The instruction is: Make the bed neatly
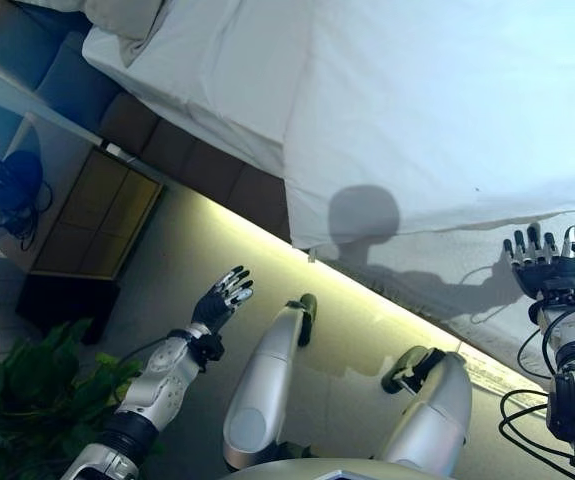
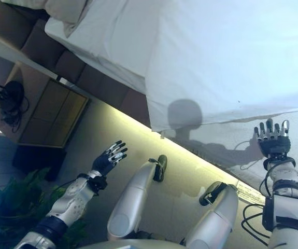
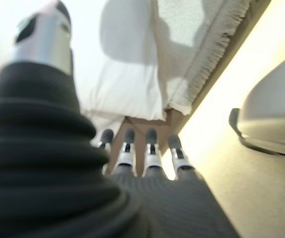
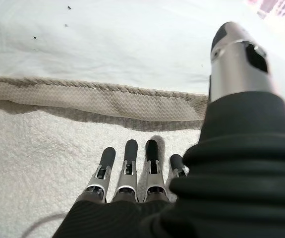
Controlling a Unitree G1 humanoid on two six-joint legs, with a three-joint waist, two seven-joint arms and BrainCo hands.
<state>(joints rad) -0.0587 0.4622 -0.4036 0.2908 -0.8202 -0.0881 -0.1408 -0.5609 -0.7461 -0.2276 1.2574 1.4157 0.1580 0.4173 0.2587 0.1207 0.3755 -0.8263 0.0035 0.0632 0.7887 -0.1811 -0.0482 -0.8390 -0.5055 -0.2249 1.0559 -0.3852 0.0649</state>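
Observation:
The bed has a white duvet (image 1: 437, 110) spread over most of it, its lower edge hanging over the bed's side. A textured off-white blanket (image 1: 467, 270) with a woven hem (image 4: 107, 99) lies below the duvet's edge. A pillow (image 1: 127, 18) lies at the head end. My right hand (image 1: 544, 262) is open, fingers straight, over the blanket just short of the duvet's edge; it also shows in the right wrist view (image 4: 127, 173). My left hand (image 1: 222, 298) is open and empty in the air above the floor beside the bed.
A brown bed base (image 1: 197, 160) runs along the bed's side, with a lit strip along the floor. A wooden nightstand (image 1: 87, 210) with a dark corded thing on top stands by the head end. A green plant (image 1: 27, 400) stands at the lower left.

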